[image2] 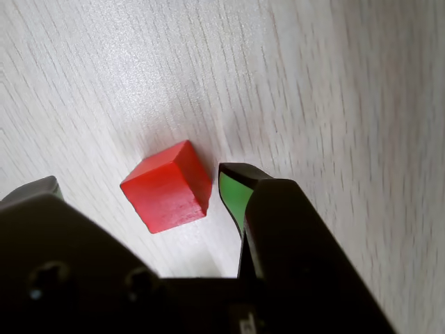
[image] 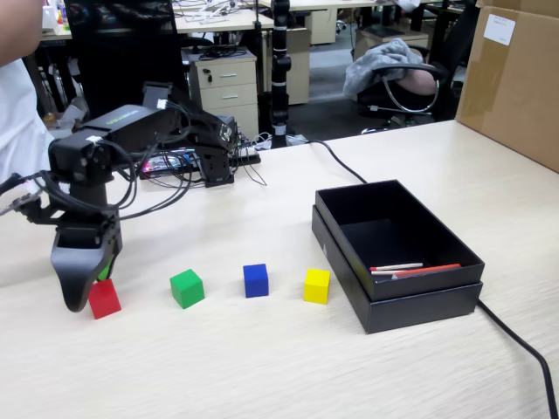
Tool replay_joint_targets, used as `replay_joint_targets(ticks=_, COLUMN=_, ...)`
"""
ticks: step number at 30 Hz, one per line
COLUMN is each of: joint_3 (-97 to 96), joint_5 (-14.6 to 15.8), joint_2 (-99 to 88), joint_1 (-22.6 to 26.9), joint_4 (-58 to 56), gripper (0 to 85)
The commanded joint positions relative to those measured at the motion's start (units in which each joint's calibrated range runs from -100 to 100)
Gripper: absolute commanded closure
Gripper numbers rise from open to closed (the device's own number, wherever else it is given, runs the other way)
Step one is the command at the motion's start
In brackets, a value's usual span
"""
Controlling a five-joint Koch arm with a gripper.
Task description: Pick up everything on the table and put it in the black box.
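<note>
A red cube sits on the wooden table at the left of the fixed view. A green cube, a blue cube and a yellow cube stand in a row to its right. The black box is at the right, with a pen-like stick inside. My gripper hangs over the red cube. In the wrist view the gripper is open, with the red cube lying between the jaws, close to the green-padded fingertip.
A black cable runs along the table past the box's right side. A cardboard box stands at the back right. Wires and a board lie behind the arm's base. A person's arm shows at the far left.
</note>
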Motion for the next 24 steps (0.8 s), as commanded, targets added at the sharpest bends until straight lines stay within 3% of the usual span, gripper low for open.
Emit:
replay_joint_targets(ticks=1, joint_3=5.15, joint_5=-0.29, joint_2=0.31, joint_1=0.15, joint_4=-0.04, gripper=40.8)
replay_joint_targets(ticks=8, joint_3=5.24, joint_5=-0.29, joint_2=2.83, joint_1=0.49, joint_4=-0.38, gripper=43.8)
replay_joint_targets(ticks=18, joint_3=5.15, joint_5=-0.10, joint_2=3.63, joint_1=0.39, joint_4=-1.77, gripper=72.3)
replay_joint_targets(ticks=24, joint_3=-2.65, joint_5=0.20, joint_2=-7.96, joint_1=0.83, joint_4=-4.01, gripper=75.0)
